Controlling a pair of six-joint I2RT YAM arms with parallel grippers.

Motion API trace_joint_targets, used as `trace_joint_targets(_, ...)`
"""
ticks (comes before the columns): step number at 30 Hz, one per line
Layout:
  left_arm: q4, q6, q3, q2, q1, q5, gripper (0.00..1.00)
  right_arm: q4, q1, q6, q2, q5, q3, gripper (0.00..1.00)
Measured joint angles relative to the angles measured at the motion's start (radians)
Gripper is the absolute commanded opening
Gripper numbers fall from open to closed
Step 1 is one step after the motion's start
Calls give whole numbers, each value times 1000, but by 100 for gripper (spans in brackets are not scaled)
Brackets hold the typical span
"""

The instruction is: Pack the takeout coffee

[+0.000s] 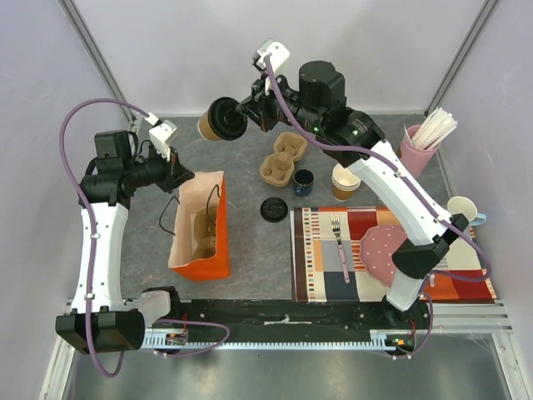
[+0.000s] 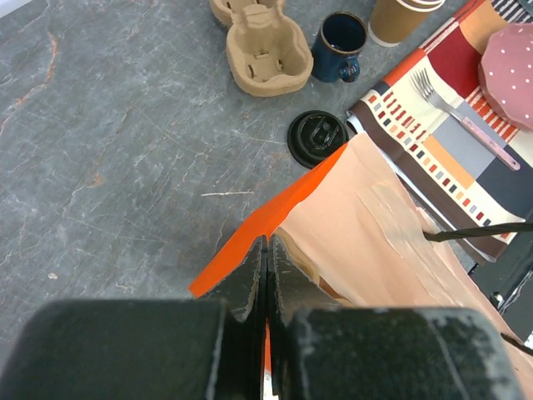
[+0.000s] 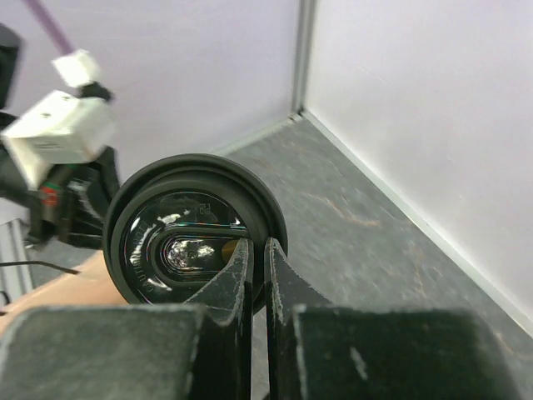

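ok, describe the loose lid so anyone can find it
Find the striped placemat. Just off its far left corner, on the grey table, lies the loose black lid. It sits flat with no cup beneath, unlike the lidded takeout coffee.

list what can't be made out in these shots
- Paper body of the coffee cup: right wrist view, hidden behind its black lid; any drink inside too.
- Where the right fingers grip it: top view, covered by the right arm.
- What lies in the bag: left wrist view, runs off the frame past the left fingers.
- Pink plate: top view, partly under that arm.
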Motion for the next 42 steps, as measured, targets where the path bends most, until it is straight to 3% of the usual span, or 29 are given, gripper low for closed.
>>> trace_joint_targets(7,19,-33,-2,17,-20,1,2,26,72,-32,27,-179,36,0)
trace_joint_targets(22,34,-48,0,30,-15,-8,2,-117,106,-180,51,-202,-37,0)
trace_joint_targets(30,34,-54,12,30,-15,-1,2,-156,132,-199,69,-259,-7,0)
trace_joint_targets(42,32,-57,23,29,-28,27,2,-325,209,-386,183,-264,61,0)
